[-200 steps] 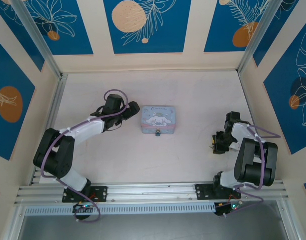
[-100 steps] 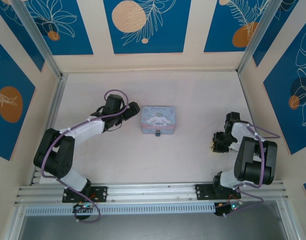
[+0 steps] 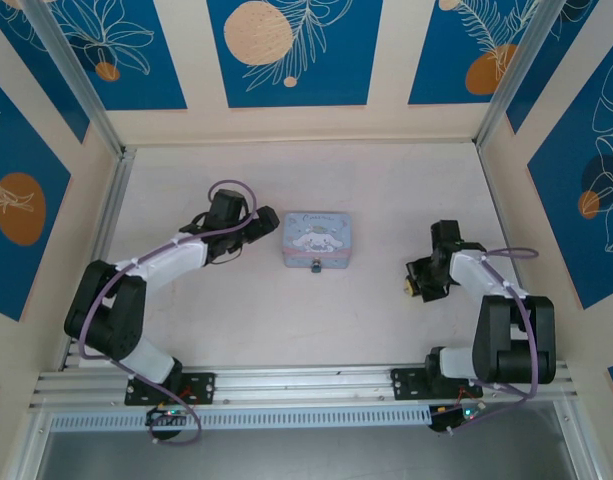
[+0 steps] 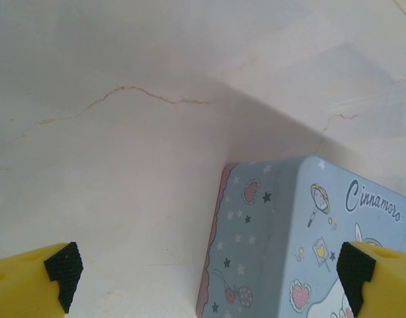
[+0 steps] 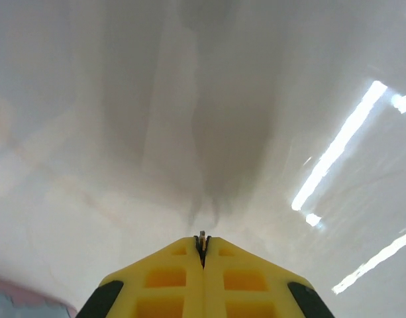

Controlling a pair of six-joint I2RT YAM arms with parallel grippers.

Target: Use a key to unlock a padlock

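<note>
The padlock (image 3: 315, 267) is a tiny dark speck hanging at the middle of the near edge of the pale blue tin (image 3: 318, 236), which sits mid-desk (image 3: 386, 185). It lies to the left of the right fingers (image 3: 413, 284), well apart from them across bare desk and at about the same depth. It is too small to tell its long axis or which way its keyhole faces.

The right fingers are pressed together, and the right wrist view shows a thin metal sliver (image 5: 202, 240) pinched at their tips, most likely the key. I judge the coming move to be a leftward carry that ends with the sliver lined up to the lock.

The left fingers (image 3: 267, 221) are nearer the lock, just beside the tin's far-left corner. They are spread wide and hold nothing, with the black pads (image 4: 62, 266) astride that corner. They look placed to steady the tin.
</note>
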